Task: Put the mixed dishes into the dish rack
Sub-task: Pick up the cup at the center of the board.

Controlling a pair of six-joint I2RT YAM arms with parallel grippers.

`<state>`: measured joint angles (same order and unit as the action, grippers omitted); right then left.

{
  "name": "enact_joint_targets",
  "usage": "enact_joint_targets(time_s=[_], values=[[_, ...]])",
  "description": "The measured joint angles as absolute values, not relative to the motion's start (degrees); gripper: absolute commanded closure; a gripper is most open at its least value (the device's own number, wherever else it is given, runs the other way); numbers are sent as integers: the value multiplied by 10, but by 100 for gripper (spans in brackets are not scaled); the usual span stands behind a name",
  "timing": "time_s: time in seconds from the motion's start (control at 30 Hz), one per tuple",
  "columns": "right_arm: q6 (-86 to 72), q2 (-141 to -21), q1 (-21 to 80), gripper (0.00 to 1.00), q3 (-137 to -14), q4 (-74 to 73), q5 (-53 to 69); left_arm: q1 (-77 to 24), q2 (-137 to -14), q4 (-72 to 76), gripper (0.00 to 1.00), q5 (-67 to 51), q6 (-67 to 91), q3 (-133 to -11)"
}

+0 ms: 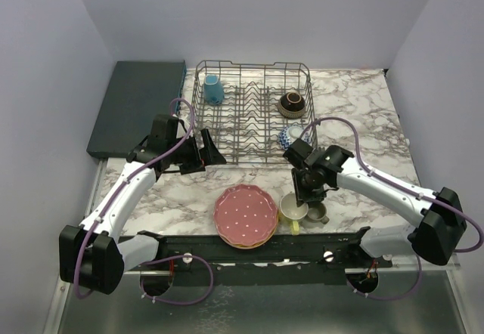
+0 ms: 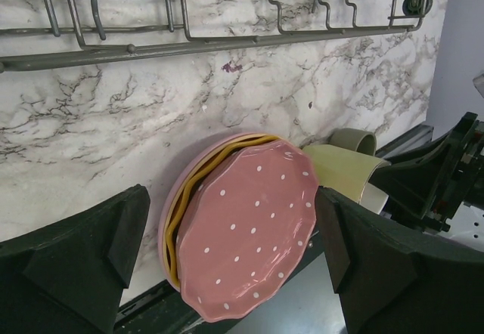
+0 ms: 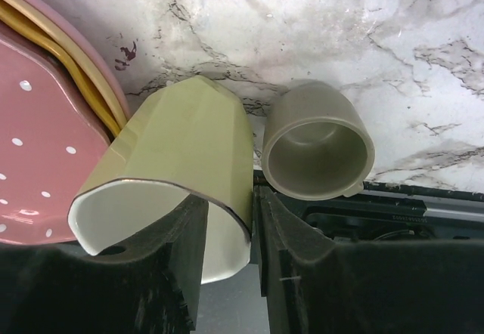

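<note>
Yellow mug [image 3: 178, 145] sits between the pink plate stack [image 3: 30, 168] and the olive-grey mug [image 3: 318, 141]; my right claw [image 3: 231, 205] straddles its wall, can't tell if clamped. I'd pinch firmly, lift straight.

White arms [image 1: 128, 192], black joints [image 1: 85, 252], purple cables [image 1: 184, 298]

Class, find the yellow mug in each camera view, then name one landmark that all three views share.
Top external: the yellow mug sits low and centre, just right of the pink dotted plate.
Left wrist: the mug is right of centre, past the plate's right edge.
Right wrist: the mug is centre-left, mouth toward the camera.
Shared landmark: the pink dotted plate, beside the mug in every view.
</note>
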<state>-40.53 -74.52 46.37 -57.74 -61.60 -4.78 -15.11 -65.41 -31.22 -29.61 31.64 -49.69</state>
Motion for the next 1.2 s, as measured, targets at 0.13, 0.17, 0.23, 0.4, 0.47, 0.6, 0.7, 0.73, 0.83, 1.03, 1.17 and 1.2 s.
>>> enact_joint_targets(time_s=[0.13, 0.17, 0.23, 0.4, 0.47, 0.6, 0.7, 0.73, 0.83, 1.03, 1.17, 1.2], values=[[-407, -761, 470, 71, -577, -613, -54, -151, -649, -323, 1, -296, 316, -497], [-407, -764, 471, 73, -577, -614, -58, -151, -647, -326, 1, -296, 316, -497], [-407, -766, 474, 76, -577, -616, -64, -151, -646, -328, 1, -298, 316, -497], [-407, -766, 477, 93, -577, -626, -77, -151, -646, -329, 1, -304, 316, -497], [-408, -765, 477, 99, -577, -630, -79, -151, -646, -330, 1, -305, 316, -497], [-409, -763, 479, 100, -577, -630, -79, -151, -645, -330, 1, -310, 317, -497], [-409, -762, 479, 100, -577, -629, -81, -151, -645, -330, 1, -316, 317, -497], [-409, -762, 479, 100, -577, -629, -81, -151, -644, -330, 1, -317, 317, -497], [-409, -760, 479, 100, -577, -629, -81, -151, -642, -330, 1, -320, 317, -497], [-409, -753, 480, 100, -579, -631, -98, -151, -641, -330, 1, -327, 320, -497], [-409, -743, 480, 100, -591, -639, -115, -151, -637, -330, 1, -335, 324, -498], [-409, -740, 480, 100, -595, -641, -118, -151, -636, -331, 1, -338, 326, -499]])
